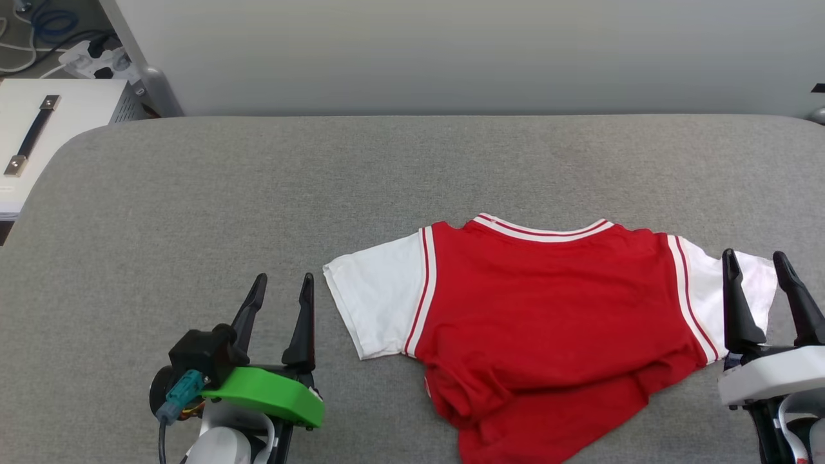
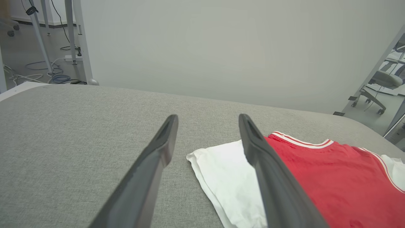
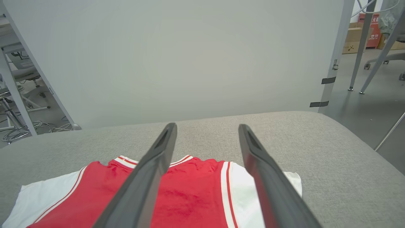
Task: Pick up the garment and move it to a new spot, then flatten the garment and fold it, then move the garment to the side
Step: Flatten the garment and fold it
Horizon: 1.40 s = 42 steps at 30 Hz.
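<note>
Head view: garment (image 1: 548, 309) lies on the grey fabric surface (image 1: 258, 180), centre-right of frame, plain red side up, collar (image 1: 541, 229) toward the top of the frame, no print visible. The top half is spread fairly flat. The lower hem (image 1: 503, 399) at bottom centre is bunched and doubled over, skewed toward the lower left. Left tool (image 1: 284, 278) at lower left has its fingers spread wide and holds nothing; it sits just beside the white sleeve (image 1: 374, 303) and apart from it. Right tool (image 1: 754, 254) at the right edge is also wide open and empty. Its fingers overlap the other sleeve (image 1: 709, 283) in the picture, and I cannot tell if they touch. Left wrist view: left tool (image 2: 208, 116) empty, garment (image 2: 332, 177) at lower right. Right wrist view: right tool (image 3: 206, 125) empty, garment (image 3: 196, 190) under it at the bottom of the frame. Handling, as a judgement: light, limp knit with no stiffness, so it will sag and drag if lifted at one point. It likely slides poorly on the cloth surface. Best hold is probably a pinch at both shoulder seams or both sleeve edges, one tool each, taking both layers. For flattening, take the rumpled hem corners and pull toward the bottom of the frame.
</note>
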Motion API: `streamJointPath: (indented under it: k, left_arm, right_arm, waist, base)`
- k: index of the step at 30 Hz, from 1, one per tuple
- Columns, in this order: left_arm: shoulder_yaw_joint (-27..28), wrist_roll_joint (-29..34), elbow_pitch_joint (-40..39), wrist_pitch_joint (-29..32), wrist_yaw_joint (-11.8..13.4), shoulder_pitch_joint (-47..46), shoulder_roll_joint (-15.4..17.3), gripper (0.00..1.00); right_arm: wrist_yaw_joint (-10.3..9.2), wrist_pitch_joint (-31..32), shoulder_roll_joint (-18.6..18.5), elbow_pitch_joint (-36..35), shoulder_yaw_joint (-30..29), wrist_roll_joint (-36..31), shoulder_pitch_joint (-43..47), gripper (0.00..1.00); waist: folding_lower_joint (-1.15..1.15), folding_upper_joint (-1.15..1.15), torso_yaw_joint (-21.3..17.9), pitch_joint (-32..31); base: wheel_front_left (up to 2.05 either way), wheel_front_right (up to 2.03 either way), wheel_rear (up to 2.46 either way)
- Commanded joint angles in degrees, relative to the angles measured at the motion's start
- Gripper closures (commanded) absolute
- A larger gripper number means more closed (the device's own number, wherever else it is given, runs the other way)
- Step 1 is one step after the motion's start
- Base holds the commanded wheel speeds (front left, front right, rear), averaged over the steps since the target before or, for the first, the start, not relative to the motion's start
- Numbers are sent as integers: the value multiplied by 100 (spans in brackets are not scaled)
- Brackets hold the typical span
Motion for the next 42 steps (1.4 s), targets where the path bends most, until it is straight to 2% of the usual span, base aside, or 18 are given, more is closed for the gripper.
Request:
streamJointPath:
  k: [1,5,9,13,18,20,24,28,41,42]
  left_arm:
    - [16,2,11,-34,-16,39,-15,0]
    - [-115,-10,131,-28,-16,-177,123,0]
    - [-579,-205,297,571,-16,-764,502,0]
    - [-1134,-618,478,1988,-16,-1607,1061,0]
    - [-1695,-1552,716,4244,-16,-2629,1706,0]
    - [-1807,-1848,777,4915,-16,-2916,1908,0]
    - [-1863,-2215,949,5686,-16,-3255,2111,0]
    - [-1887,-2353,1160,5953,-16,-3362,2202,0]
    - [-2173,-2175,1771,5766,-13,-3389,2256,0]
    - [-2217,-2172,1823,5785,-13,-3374,2251,37]
  right_arm:
    - [-3,-18,70,-109,-15,-63,72,0]
    - [-3,74,196,-307,-30,-108,110,0]
    - [-3,175,281,-457,-153,-154,102,0]
    - [-3,247,324,-573,-208,-199,41,0]
    - [-3,237,381,-662,-180,-225,-114,0]
    - [-3,213,407,-679,-150,-235,-154,0]
    - [-3,167,465,-652,-96,-251,-204,0]
    - [-3,115,499,-588,-48,-246,-274,0]
    - [-3,41,482,-462,31,-217,-396,0]
    - [-3,42,472,-455,31,-217,-402,0]
  waist:
    - [0,0,-43,56]
    - [0,0,-136,225]
    - [0,0,-181,424]
    - [0,0,-239,645]
    - [0,0,-373,893]
    - [0,0,-433,983]
    - [0,0,-546,1134]
    - [0,0,-645,1274]
    - [0,0,-748,1547]
    - [0,0,-742,1548]
  base:
    - [0,0,0]
    - [0,0,0]
    - [0,0,0]
    - [0,0,0]
    - [0,0,0]
    - [0,0,0]
    - [0,0,0]
    - [0,0,0]
    - [0,0,0]
    - [0,0,0]
